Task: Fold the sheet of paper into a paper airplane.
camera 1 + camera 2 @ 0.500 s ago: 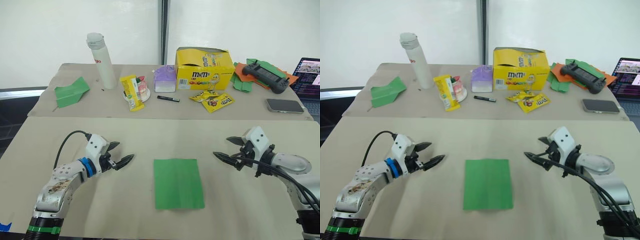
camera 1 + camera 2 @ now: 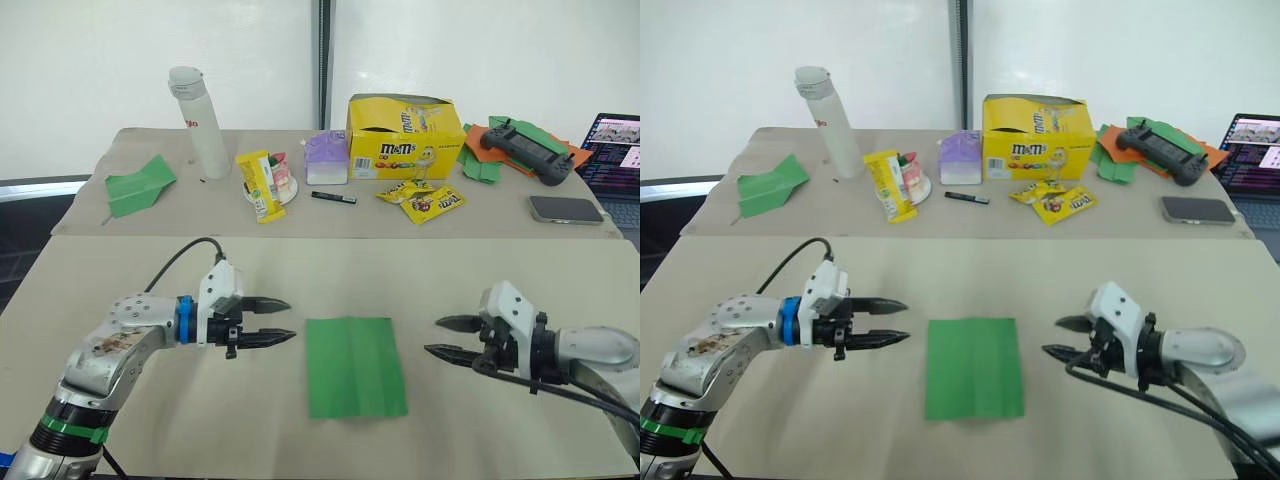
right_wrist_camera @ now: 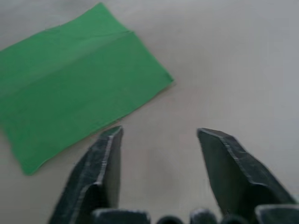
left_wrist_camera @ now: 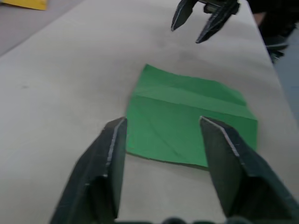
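Observation:
The sheet of paper [image 2: 355,366] lies flat on the near table, a bright green rectangle with a lengthwise crease; it also appears as the sheet of paper [image 4: 189,114] and the sheet of paper [image 3: 74,79]. My left gripper [image 2: 282,321] is open just left of the sheet, fingertips pointing at its left edge, nothing between them. My right gripper [image 2: 442,337] is open a short way right of the sheet, pointing at it, holding nothing. In the left wrist view the right gripper [image 4: 198,21] hangs beyond the sheet's far side.
On the far table stand a white bottle [image 2: 200,120], a yellow candy box [image 2: 405,137], snack packets [image 2: 262,185], a pen [image 2: 335,197], a phone [image 2: 567,209], a game controller [image 2: 530,150] on green and orange scraps, and a separate green paper plane [image 2: 138,184]. A laptop [image 2: 615,140] sits far right.
Both grippers have moved inward toward the sheet. The left one swung level and closer to its left edge; the right one moved nearer its right edge. The sheet has not moved.

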